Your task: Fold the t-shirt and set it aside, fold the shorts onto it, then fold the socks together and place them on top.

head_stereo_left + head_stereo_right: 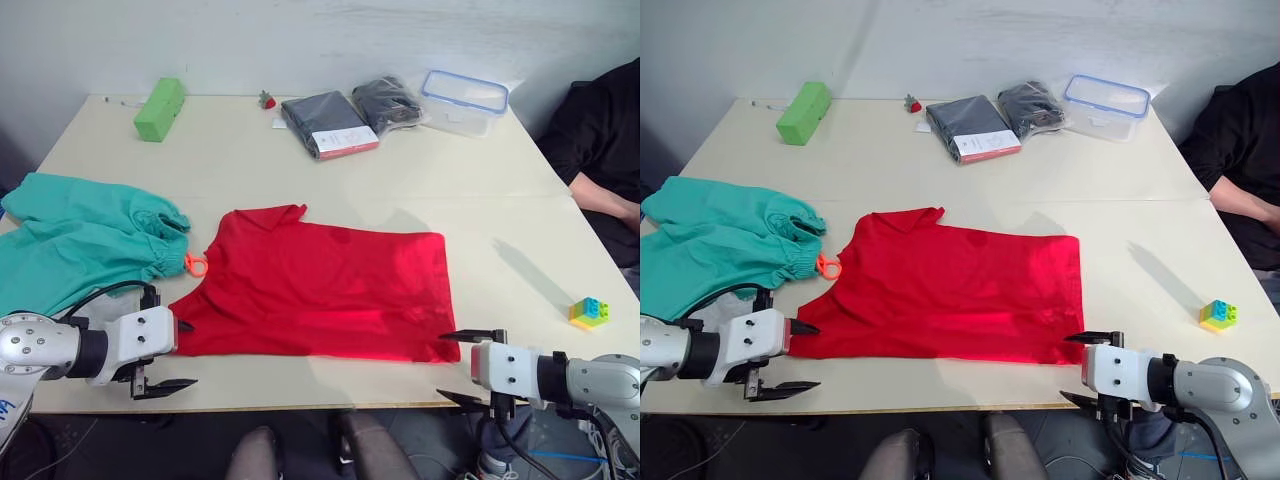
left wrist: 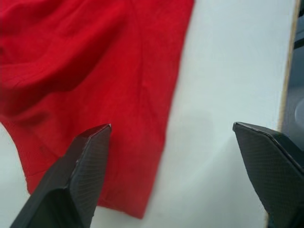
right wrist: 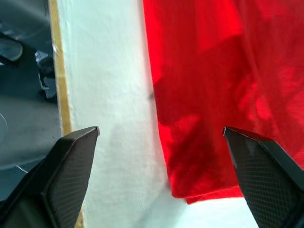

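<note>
Left eye view: no readable writing; both claws, left claw point(image 1: 168, 354) and right claw point(image 1: 470, 366), gape wide, empty, flanking the t-shirt point(image 1: 320, 285).

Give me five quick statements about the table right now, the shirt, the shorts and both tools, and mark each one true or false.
1. The red t-shirt lies spread flat on the table. True.
2. The left tool is shut on the t-shirt's corner. False: its fingers are open, at the shirt's near left corner.
3. The teal shorts lie folded on top of the t-shirt. False: they lie beside it, on the robot's left.
4. The right tool is open at the shirt's near right corner. True.
5. The lime-green block rests on the shorts. False: it sits apart, at the table's far side.
</note>
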### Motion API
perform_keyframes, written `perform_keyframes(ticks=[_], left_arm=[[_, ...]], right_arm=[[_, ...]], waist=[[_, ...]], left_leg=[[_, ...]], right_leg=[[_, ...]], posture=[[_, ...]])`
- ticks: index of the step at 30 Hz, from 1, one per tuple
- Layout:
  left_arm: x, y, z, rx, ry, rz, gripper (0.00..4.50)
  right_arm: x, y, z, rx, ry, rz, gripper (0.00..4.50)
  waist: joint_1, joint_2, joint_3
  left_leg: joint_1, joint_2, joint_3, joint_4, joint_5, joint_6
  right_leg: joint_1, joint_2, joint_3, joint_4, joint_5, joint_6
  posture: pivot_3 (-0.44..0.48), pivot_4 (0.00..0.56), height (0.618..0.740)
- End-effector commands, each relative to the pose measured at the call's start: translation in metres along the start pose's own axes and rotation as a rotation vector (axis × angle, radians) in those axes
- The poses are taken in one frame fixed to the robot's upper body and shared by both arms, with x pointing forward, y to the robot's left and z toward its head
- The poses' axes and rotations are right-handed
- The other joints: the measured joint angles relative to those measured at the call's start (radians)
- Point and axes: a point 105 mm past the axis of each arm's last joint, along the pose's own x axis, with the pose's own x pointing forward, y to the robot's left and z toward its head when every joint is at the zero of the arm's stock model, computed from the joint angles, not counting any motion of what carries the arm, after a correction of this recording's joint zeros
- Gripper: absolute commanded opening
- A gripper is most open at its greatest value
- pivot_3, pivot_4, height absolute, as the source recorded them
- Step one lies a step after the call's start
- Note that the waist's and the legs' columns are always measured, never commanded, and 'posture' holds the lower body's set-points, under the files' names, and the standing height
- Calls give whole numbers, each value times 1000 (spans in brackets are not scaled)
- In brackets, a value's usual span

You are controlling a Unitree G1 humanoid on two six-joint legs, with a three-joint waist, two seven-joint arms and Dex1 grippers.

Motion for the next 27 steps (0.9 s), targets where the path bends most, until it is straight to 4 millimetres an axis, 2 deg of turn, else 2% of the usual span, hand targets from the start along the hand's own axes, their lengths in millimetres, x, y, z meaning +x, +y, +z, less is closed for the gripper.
perform_keyframes(ticks=[1,4,8,10,14,17,18,23,27], left_arm=[[3,6,-7,12,28,37,4340],[8,9,-16,9,52,43,3758],[16,10,-22,11,72,34,2459],[19,11,-25,3,83,39,2235],[22,12,-30,-8,102,37,1053],[24,14,-27,-25,80,45,138],[24,14,-26,-29,75,46,29],[19,12,-26,-55,72,30,29],[12,-5,-20,-98,50,-53,29]], right_arm=[[5,-2,-1,-30,1,-11,3921],[12,-6,-7,-28,22,-26,3075],[16,-10,-12,-37,46,-28,1613],[16,-11,-13,-38,51,-24,1384],[14,-11,-14,-46,56,-17,30],[12,-11,-13,-43,51,-13,0],[12,-11,-13,-44,50,-11,0],[11,-12,-10,-55,38,-7,0],[8,-9,-4,-83,3,28,0]], waist=[[1,0,0],[-1,-1,0],[0,0,-1],[1,1,-1],[1,4,-1],[1,7,-3],[1,8,-3],[1,8,-3],[-2,8,-3]], left_leg=[[0,0,0,0,0,0],[0,0,0,-2,0,0],[2,0,1,-3,0,0],[5,0,1,-3,1,0],[16,0,2,-8,4,3],[16,1,3,-15,3,1],[16,1,3,-15,3,1],[16,1,3,-15,4,3],[15,2,4,-16,5,4]], right_leg=[[0,0,0,0,0,1],[-1,0,0,0,3,5],[1,0,0,0,3,4],[4,0,1,-1,2,-1],[16,0,2,-11,3,-3],[19,0,2,-23,9,-2],[19,0,2,-23,9,-2],[19,0,2,-22,9,-3],[17,0,1,-22,7,-3]], posture=[[0,150,740],[0,150,740],[0,150,740],[0,150,740],[0,150,740],[0,150,740],[0,150,740],[0,150,740],[0,150,740]])
